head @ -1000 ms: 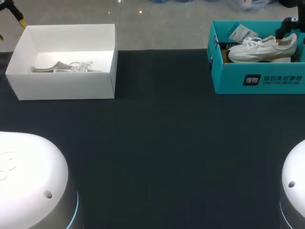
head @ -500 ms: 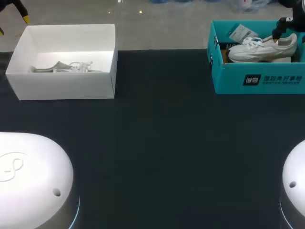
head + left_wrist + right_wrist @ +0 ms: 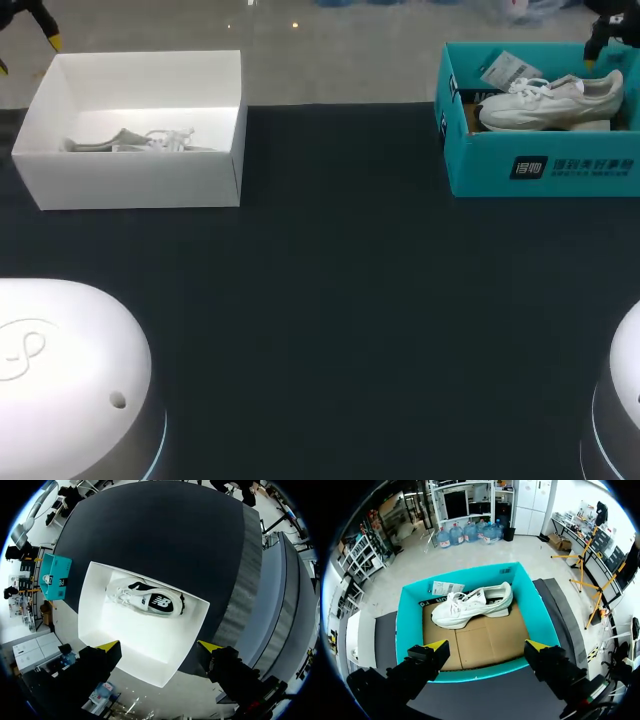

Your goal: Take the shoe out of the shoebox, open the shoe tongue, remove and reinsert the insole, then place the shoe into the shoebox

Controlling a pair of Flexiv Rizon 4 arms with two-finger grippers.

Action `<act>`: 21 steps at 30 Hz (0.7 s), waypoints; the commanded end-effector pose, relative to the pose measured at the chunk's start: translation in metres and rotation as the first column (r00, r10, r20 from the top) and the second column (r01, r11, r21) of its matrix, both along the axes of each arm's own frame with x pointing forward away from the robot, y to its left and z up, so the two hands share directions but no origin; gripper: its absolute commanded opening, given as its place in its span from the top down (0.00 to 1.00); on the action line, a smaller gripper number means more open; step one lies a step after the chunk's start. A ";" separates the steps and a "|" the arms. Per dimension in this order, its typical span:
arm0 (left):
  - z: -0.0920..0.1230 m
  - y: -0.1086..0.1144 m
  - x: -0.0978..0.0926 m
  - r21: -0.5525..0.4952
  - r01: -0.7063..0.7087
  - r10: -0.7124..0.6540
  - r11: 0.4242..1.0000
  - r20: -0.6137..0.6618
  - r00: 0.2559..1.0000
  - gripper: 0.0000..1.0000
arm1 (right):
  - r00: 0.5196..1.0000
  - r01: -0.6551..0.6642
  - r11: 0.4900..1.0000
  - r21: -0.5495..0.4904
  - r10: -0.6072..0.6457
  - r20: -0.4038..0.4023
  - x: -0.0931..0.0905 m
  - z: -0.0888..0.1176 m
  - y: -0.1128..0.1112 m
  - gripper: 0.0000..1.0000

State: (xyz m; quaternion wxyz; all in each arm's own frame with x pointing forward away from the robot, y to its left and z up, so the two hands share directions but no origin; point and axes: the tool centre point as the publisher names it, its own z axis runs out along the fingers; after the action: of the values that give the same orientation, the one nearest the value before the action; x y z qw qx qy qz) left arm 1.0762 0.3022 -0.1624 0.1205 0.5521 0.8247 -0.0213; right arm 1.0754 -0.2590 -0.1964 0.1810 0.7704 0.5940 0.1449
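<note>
White sneaker [image 3: 472, 607] sits in the teal shoebox [image 3: 407, 630], nothing gripped.
Your dark worktop [image 3: 330, 300] carries 2 boxes at its far side. The right gripper [image 3: 486, 647] is spread wide above the teal shoebox, clear of the sneaker. The left gripper [image 3: 159, 647], equally spread, hangs over the white box [image 3: 145, 665] holding a black-and-white sneaker [image 3: 147, 599]. You cannot tell whether the insole work is finished or unstarted. Against 1 s ago, the right gripper has drawn back sideways from over the sneaker's heel; the sneaker lies about where it was.

Black matte table [image 3: 340, 320] spans view; even, soft lighting.
</note>
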 end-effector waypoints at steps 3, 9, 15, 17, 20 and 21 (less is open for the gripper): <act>0.000 -0.001 -0.002 0.004 -0.002 0.002 1.000 0.005 1.000 0.00 | 0.993 0.008 1.000 -0.014 -0.010 -0.119 0.088 -0.022 -0.028 0.00; 0.000 -0.001 -0.002 0.004 -0.002 0.002 1.000 0.005 1.000 0.00 | 0.975 0.016 1.000 0.022 -0.011 -0.222 0.094 -0.034 -0.043 0.00; 0.000 -0.001 -0.002 0.004 -0.002 0.002 1.000 0.005 1.000 0.00 | 0.963 0.099 0.994 0.055 -0.082 -0.256 0.091 -0.036 -0.055 0.00; 0.000 -0.001 -0.002 0.004 -0.002 0.002 1.000 0.005 1.000 0.00 | 0.963 0.099 0.994 0.055 -0.082 -0.256 0.091 -0.036 -0.055 0.00; 0.000 -0.001 -0.002 0.004 -0.002 0.002 1.000 0.005 1.000 0.00 | 0.963 0.099 0.994 0.055 -0.082 -0.256 0.091 -0.036 -0.055 0.00; 0.000 -0.001 -0.002 0.004 -0.002 0.002 1.000 0.005 1.000 0.00 | 0.963 0.099 0.994 0.055 -0.082 -0.256 0.091 -0.036 -0.055 0.00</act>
State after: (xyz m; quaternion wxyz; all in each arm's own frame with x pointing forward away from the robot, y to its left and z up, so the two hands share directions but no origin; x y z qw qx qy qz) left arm 1.0761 0.3021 -0.1625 0.1208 0.5518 0.8249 -0.0208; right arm 1.1634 -0.3142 -0.2326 0.0910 0.8138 0.5706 0.0627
